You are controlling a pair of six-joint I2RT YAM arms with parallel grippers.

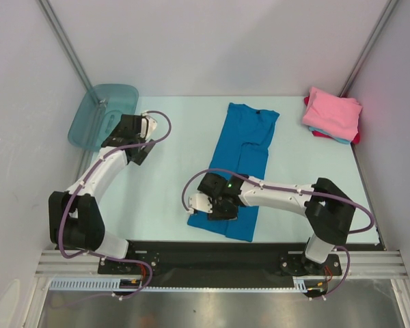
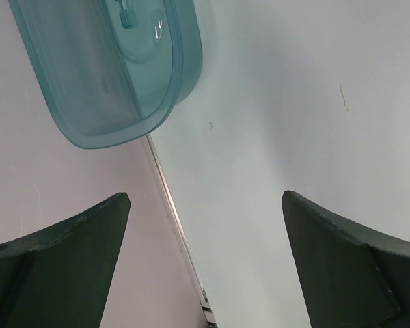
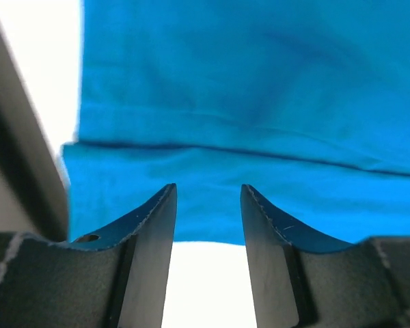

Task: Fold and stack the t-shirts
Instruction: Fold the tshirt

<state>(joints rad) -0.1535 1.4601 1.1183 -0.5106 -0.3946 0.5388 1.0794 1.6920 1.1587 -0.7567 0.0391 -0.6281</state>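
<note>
Right gripper [image 3: 208, 186], slightly parted, meets the near hem of the blue t-shirt [image 1: 249, 137], likely for folding; left gripper [image 2: 205, 198] hangs wide open.

The table [image 1: 171, 171] is a plain pale mint top. The bright blue t-shirt [image 1: 246, 157] lies flat on it as a long strip, near hem right at the right gripper [image 3: 208, 185] and the rest running straight away from it. Well off to that gripper's far right sits the folded stack [image 1: 333, 116], pink on top with light blue and red edges peeking out, and the teal tub [image 2: 123, 75] is just ahead-left of the left gripper [image 2: 206, 195], at the table's left edge.
</note>
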